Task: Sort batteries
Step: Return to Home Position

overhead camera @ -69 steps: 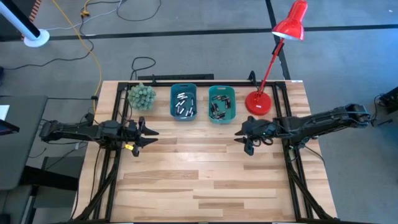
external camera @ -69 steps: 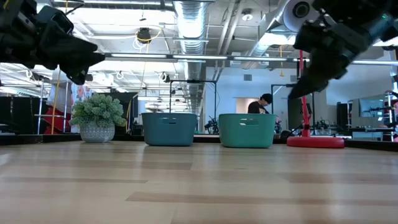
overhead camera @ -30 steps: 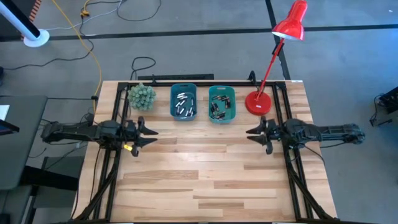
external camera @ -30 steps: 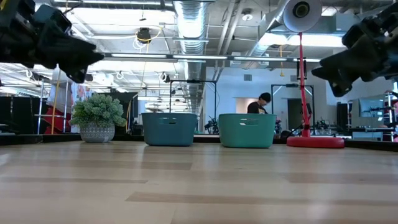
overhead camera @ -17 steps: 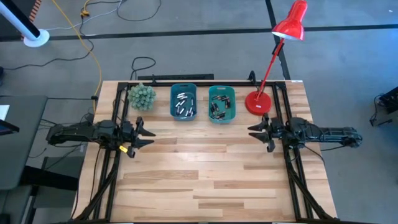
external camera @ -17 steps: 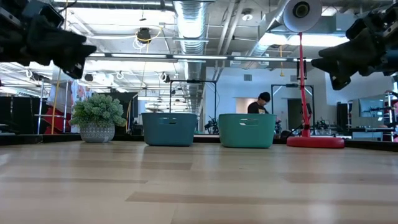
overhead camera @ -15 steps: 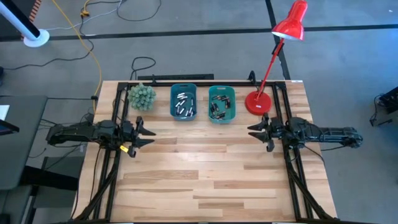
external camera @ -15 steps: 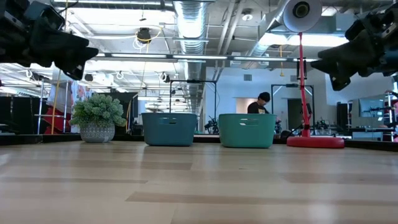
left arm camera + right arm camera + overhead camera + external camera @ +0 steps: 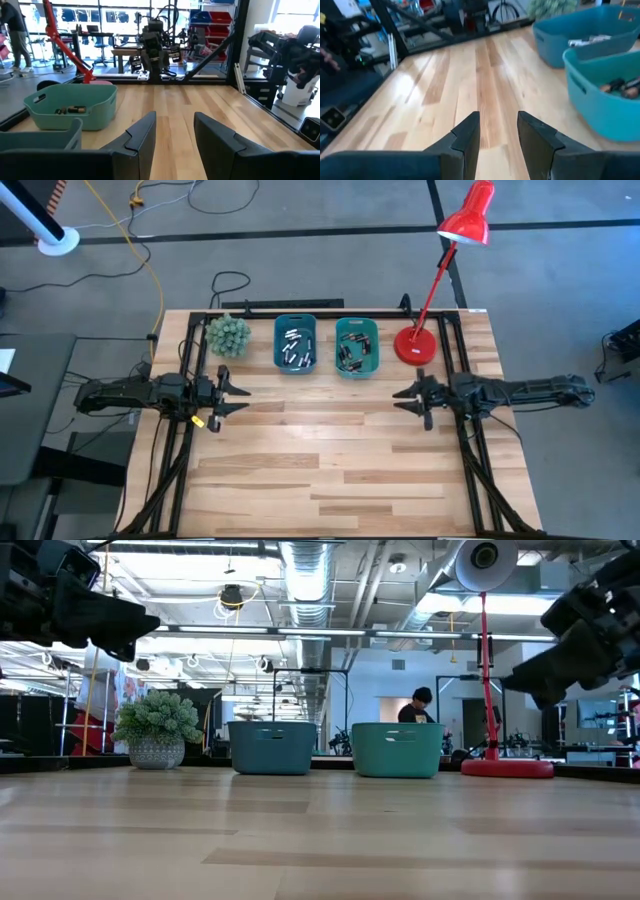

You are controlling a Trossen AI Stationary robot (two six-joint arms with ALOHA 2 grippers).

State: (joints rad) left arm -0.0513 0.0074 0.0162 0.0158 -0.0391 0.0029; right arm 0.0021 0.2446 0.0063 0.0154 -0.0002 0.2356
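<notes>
The left tool (image 9: 238,397) hovers above the left part of the pale wooden counter (image 9: 330,465), its two dark fingers spread apart and grasping nothing. The right tool (image 9: 399,399) hovers opposite to it over the right part, also released and empty. Between the two tools and farther back, the tiny silver cylindrical batteries (image 9: 294,346) lie inside the blue-teal plastic bin (image 9: 296,319), nearer to the left tool. The batteries (image 9: 352,355) that seem dark and copper-tinted lie inside the green-teal plastic bin (image 9: 357,321), nearer to the right tool.
</notes>
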